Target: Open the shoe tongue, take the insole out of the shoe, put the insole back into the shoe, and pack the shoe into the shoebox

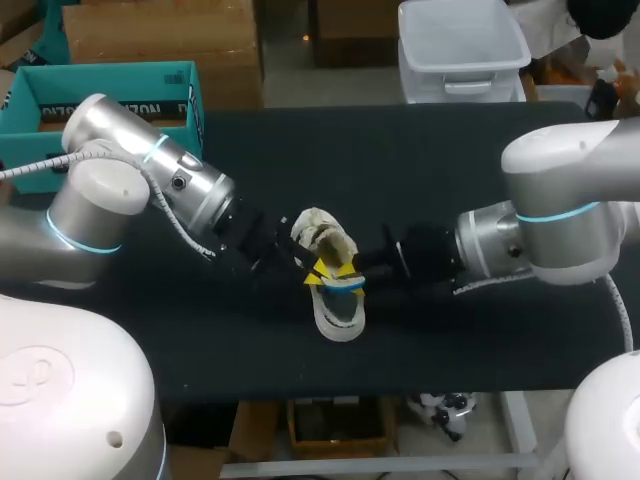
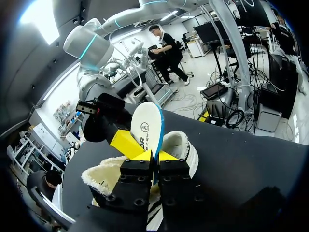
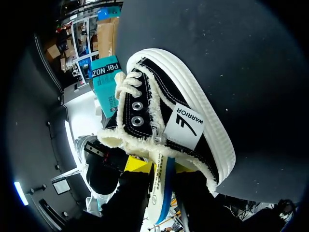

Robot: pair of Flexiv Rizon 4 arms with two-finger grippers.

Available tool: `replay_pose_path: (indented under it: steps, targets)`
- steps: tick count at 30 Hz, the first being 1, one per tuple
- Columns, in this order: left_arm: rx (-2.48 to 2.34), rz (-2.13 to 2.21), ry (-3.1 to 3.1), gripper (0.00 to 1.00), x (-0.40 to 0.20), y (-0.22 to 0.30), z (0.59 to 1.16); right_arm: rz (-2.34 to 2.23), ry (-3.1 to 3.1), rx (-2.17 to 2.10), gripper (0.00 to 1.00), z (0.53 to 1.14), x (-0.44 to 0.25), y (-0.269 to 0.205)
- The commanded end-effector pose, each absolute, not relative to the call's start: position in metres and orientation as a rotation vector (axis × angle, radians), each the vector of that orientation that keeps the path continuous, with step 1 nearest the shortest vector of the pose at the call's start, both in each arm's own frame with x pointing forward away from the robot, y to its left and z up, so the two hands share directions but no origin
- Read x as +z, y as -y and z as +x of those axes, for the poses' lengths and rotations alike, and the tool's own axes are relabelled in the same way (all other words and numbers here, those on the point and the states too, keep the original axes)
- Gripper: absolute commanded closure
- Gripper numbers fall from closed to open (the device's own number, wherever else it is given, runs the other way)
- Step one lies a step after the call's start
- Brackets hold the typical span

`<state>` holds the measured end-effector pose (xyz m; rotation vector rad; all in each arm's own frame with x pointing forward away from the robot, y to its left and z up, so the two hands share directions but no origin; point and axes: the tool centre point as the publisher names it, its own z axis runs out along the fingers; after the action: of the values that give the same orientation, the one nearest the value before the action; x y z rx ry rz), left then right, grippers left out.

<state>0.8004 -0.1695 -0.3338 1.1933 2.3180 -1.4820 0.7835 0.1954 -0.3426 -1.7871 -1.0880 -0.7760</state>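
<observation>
Above the shoe [image 3: 183,111] — left tool [image 2: 154,156] pinches the insole, right tool [image 3: 162,170] is open around it.

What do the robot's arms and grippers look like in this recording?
The left arm and right arm are thick rounded silver-and-white tubes with glowing light-blue rings at the joints. A pale cable runs along each forearm. The left gripper and right gripper have blocky black bodies and wedge-shaped bright yellow fingertips.
</observation>
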Motion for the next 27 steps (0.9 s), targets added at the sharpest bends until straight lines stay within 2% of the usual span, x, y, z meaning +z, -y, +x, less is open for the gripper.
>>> replay_pose_path:
  steps: [1,3,4,5,22,24,26,27]
  targets:
    - [-1.484,1.176,-2.314,1.0,-0.336,0.167,0.801,-1.81,1.089,-0.778,0.47,0.774,-0.333,-0.188]
    - [-1.486,1.166,-2.313,1.0,-0.336,0.166,0.801,-1.818,1.088,-0.778,0.76,0.77,-0.327,-0.186]
    - [-1.487,1.163,-2.313,1.0,-0.336,0.166,0.802,-1.825,1.087,-0.776,0.95,0.768,-0.325,-0.185]
    - [-1.488,1.162,-2.313,1.0,-0.336,0.166,0.802,-1.825,1.087,-0.776,0.98,0.768,-0.324,-0.185]
    - [-1.468,1.111,-2.382,1.0,-0.347,0.171,0.816,-1.784,1.114,-0.68,1.0,0.779,-0.349,-0.195]
    - [-1.471,1.1,-2.398,0.85,-0.35,0.171,0.821,-1.787,1.125,-0.669,1.0,0.782,-0.352,-0.196]
    - [-1.475,1.097,-2.402,0.55,-0.35,0.17,0.823,-1.795,1.132,-0.659,1.0,0.784,-0.355,-0.197]
    - [-1.476,1.097,-2.403,0.49,-0.35,0.17,0.823,-1.802,1.137,-0.655,1.0,0.785,-0.356,-0.197]
